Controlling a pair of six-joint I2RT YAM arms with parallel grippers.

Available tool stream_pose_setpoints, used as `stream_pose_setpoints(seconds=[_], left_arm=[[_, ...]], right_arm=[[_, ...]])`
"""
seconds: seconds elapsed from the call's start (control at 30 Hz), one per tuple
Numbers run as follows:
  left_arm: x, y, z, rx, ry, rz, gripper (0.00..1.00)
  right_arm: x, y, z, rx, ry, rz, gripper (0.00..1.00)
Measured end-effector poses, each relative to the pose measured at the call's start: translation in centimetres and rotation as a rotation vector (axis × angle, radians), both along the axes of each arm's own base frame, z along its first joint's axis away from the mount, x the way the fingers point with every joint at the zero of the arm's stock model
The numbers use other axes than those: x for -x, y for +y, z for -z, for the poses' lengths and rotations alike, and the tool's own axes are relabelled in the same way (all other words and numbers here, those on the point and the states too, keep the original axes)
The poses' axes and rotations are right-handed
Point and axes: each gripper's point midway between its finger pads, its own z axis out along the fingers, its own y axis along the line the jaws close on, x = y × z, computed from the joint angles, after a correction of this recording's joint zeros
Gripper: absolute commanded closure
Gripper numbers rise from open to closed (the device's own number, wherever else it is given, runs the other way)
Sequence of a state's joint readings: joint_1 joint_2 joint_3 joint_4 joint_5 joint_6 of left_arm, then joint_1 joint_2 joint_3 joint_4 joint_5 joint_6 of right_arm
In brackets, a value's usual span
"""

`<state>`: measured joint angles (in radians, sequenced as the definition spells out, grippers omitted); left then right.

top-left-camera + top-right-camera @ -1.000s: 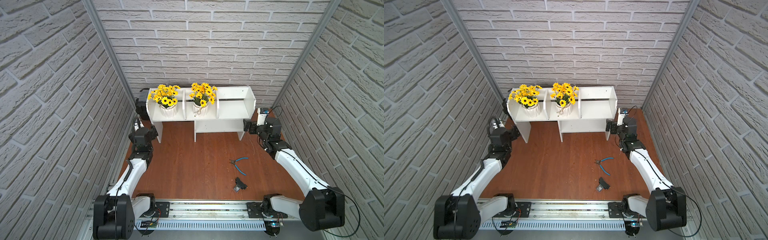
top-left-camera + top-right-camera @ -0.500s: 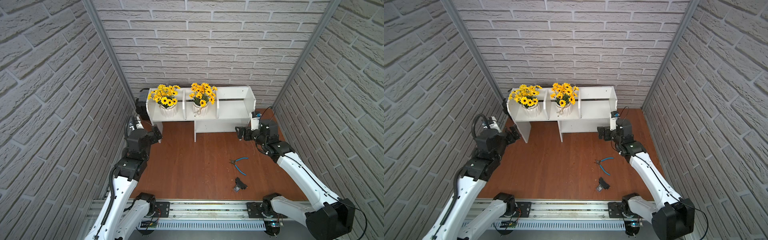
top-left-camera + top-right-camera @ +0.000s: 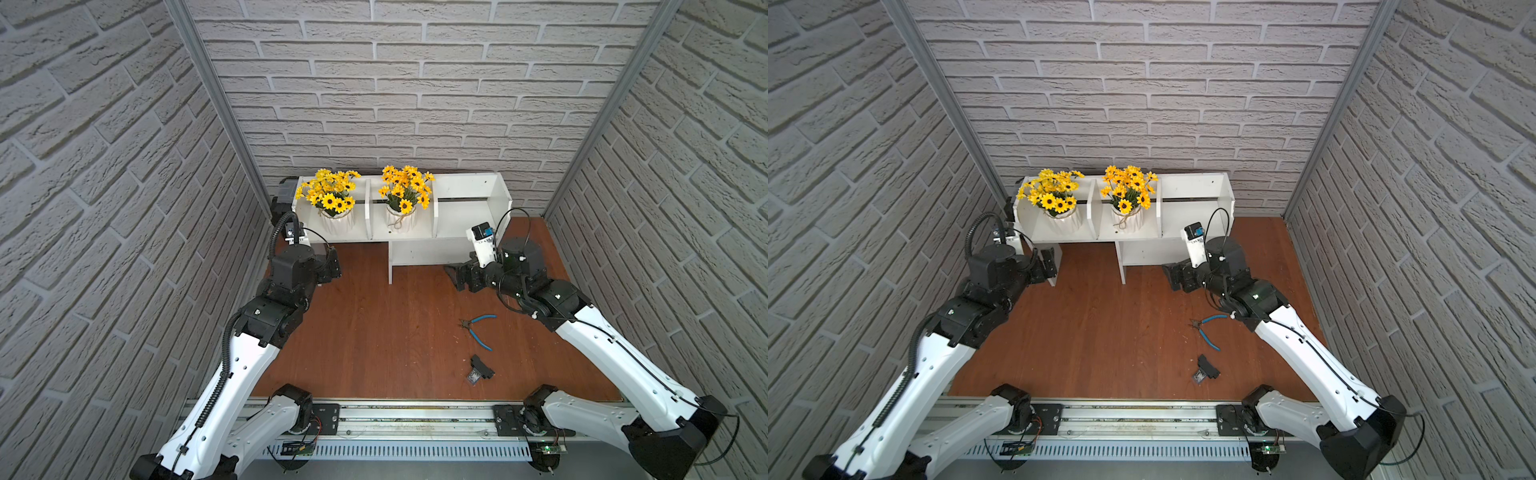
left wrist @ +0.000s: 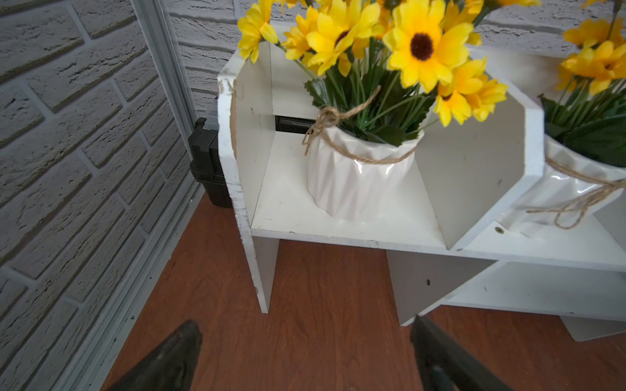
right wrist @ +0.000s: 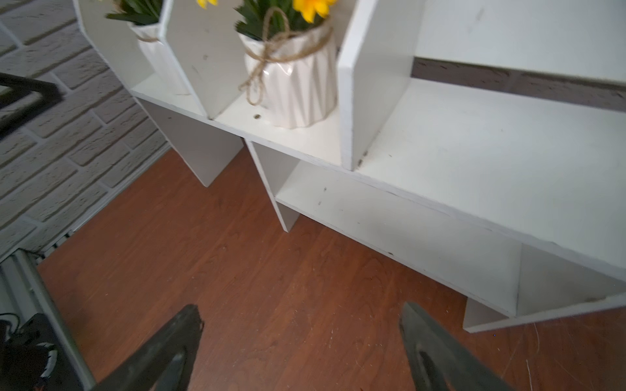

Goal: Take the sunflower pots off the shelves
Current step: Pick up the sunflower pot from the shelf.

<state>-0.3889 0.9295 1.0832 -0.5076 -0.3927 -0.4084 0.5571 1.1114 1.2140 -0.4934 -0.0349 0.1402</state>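
Note:
Two sunflower pots stand on the shelves (image 3: 469, 226) in both top views: one (image 3: 336, 220) (image 3: 1064, 221) in the left compartment, one (image 3: 401, 218) (image 3: 1127, 219) in the middle. Both are white and ribbed with twine round them. My left gripper (image 3: 335, 262) (image 3: 1050, 259) hovers open by the shelves' left leg, below and in front of the left pot (image 4: 359, 179). In its wrist view the gripper (image 4: 305, 323) is empty. My right gripper (image 3: 455, 276) (image 3: 1173, 276) is open in front of the lower shelf. Its wrist view shows the gripper (image 5: 300, 308) empty over the floor, facing the middle pot (image 5: 294, 88).
Blue-handled pliers (image 3: 478, 326) and a small black part (image 3: 480, 370) lie on the wooden floor at the right. A black box (image 4: 206, 162) sits behind the shelves' left end. Brick walls close in on three sides; the arms' rail (image 3: 415, 419) runs along the front.
The left gripper has moved right, toward the shelves' left leg. The right gripper has moved left from the shelves' right end to the front of the lower shelf. Neither pot has moved.

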Motion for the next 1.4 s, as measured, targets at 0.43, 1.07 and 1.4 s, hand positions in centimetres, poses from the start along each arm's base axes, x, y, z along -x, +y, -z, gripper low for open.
stream_pose_setpoints(seconds=[0.43, 1.07, 1.4], left_arm=[[-5.4, -3.1, 0.1, 0.018, -0.073, 0.041, 0.02], [-8.6, -4.0, -0.1, -0.08, -0.222, -0.018, 0.02], [-11.5, -3.7, 2.3, -0.119, -0.207, -0.062, 0.02]], right_arm=[[-0.4, -1.1, 4.0, 0.121, 0.071, 0.055, 0.06], [-0.5, -0.3, 5.8, 0.128, 0.111, 0.023, 0.03], [-0.6, 0.4, 6.0, 0.103, 0.114, 0.0, 0.0]])
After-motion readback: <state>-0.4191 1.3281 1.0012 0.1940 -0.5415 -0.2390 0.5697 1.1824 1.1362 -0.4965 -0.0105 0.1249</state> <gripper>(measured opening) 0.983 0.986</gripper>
